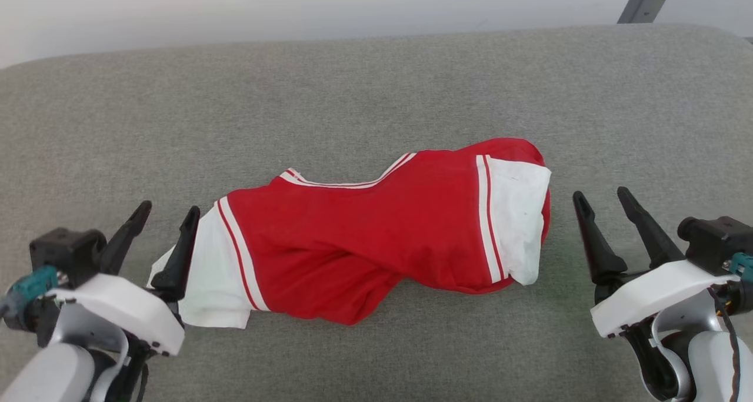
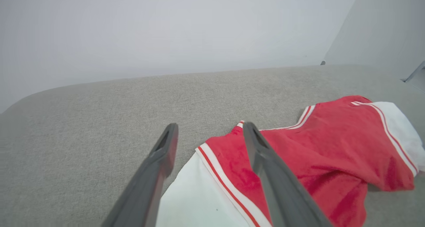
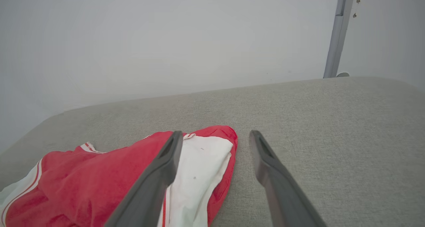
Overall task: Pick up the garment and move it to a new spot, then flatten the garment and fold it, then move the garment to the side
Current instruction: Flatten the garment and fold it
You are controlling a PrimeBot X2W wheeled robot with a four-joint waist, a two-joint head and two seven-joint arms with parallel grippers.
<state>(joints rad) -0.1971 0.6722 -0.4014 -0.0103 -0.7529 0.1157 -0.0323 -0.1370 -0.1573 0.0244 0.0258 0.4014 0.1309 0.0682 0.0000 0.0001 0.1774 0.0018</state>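
The garment lies bunched in a long crumpled heap across the middle of the grey fabric-covered tabletop, red body in the centre, a white sleeve with striped trim at each end. The left gripper sits at the garment's left end, fingers spread apart and gripping nothing; in the left wrist view the white sleeve shows between them. Over on the other side, the right gripper is just beside the folded-over right sleeve, fingers wide and empty too. A grey metal post stands past the far right corner.
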